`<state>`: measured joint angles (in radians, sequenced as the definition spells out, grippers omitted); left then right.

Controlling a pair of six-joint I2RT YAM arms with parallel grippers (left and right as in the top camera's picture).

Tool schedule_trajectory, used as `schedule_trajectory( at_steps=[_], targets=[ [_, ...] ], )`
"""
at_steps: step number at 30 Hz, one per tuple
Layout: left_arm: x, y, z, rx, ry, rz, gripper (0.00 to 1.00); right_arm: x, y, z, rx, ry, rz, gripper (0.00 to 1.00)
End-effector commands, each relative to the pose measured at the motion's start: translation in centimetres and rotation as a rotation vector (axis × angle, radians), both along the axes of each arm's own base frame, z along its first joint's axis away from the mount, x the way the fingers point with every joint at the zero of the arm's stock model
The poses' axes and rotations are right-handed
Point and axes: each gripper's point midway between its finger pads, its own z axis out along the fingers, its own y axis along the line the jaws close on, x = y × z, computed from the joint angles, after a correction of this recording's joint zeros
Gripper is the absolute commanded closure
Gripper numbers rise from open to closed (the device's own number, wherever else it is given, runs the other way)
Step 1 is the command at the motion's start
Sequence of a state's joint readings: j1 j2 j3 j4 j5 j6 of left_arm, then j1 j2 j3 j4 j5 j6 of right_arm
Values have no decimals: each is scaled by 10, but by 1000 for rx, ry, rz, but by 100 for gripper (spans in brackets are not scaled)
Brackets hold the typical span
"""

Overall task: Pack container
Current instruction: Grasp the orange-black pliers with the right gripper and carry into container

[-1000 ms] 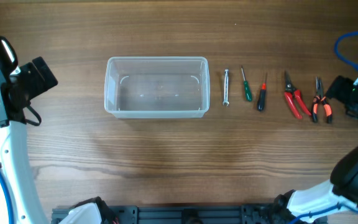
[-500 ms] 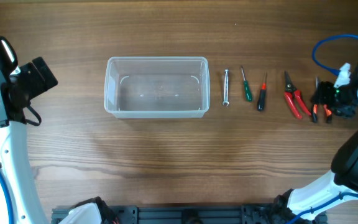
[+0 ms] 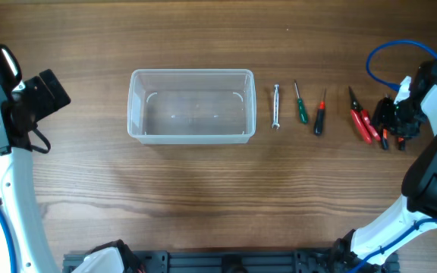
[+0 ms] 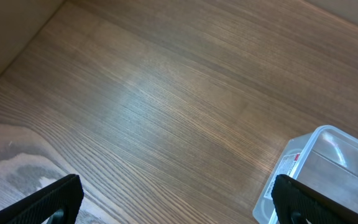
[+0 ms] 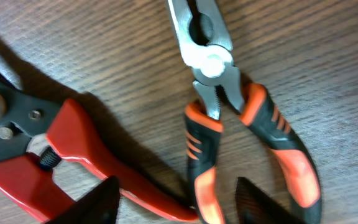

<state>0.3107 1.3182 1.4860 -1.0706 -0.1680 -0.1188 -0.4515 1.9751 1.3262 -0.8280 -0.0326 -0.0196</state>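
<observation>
The clear plastic container (image 3: 192, 73) stands empty at the table's middle left; its corner shows in the left wrist view (image 4: 289, 168). My left gripper (image 3: 50, 91) is open and empty, well left of it (image 4: 179, 208). My right gripper (image 3: 393, 121) is open and low over the orange-and-black pliers (image 3: 385, 136) at the far right. In the right wrist view the gripper (image 5: 179, 205) stands with its jaws on either side of the left handle of the pliers (image 5: 201, 149), not closed on it. The red pruners (image 5: 61, 137) lie just left.
Between the container and the pliers lie, in a row, a silver tool (image 3: 276, 106), a green-handled screwdriver (image 3: 300, 106), a red-and-black screwdriver (image 3: 319, 115) and the red pruners (image 3: 359, 120). A blue cable (image 3: 385, 53) loops above the right arm.
My right gripper has moved left from the table's right edge and come down over the pliers. The left arm and the tools except the red pruners have not moved.
</observation>
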Motion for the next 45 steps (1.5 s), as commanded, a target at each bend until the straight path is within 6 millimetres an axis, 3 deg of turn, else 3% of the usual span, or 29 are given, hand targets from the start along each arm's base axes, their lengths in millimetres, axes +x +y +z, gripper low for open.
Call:
schedule_trajectory(
  at_steps=[1,5,7,20,22,24,25,30,33,36,38,39,40,42,44,45],
  targets=[
    [-1,4,0,-4,-4,28,0,-13,-1,-32,9,91,-33,50],
    [-1,4,0,-4,-4,28,0,-13,-1,-34,10,93,-49,47],
    [-1,4,0,-4,-4,28,0,-11,-2,-34,3,87,-49,36],
    [-1,4,0,-4,-4,28,0,-15,-14,-34,-23,93,-72,35],
    [-1,4,0,-4,-4,28,0,-15,-14,-34,-17,89,-78,49],
    [-1,4,0,-4,-4,28,0,-15,-13,-34,-11,86,-77,87],
    [-1,4,0,-4,-4,28,0,-13,-10,-34,5,78,-76,96],
    [-1,4,0,-4,-4,28,0,-11,-12,-29,-1,62,-102,96],
    [-1,4,0,-4,-4,28,0,-2,-16,-10,-22,12,-112,96],
    [-1,4,0,-4,-4,28,0,24,-10,48,-13,-132,-112,96],
    [-1,4,0,-4,-4,28,0,45,12,105,13,-272,-51,96],
    [-1,4,0,-4,-4,28,0,58,36,148,22,-376,29,96],
    [-1,4,0,-4,-4,28,0,64,49,168,18,-427,74,96],
    [-1,4,0,-4,-4,28,0,74,106,233,12,-600,259,96],
    [-1,4,0,-4,-4,28,0,74,162,276,13,-728,425,96],
    [-1,4,0,-4,-4,28,0,70,208,296,36,-806,572,96]
  ],
)
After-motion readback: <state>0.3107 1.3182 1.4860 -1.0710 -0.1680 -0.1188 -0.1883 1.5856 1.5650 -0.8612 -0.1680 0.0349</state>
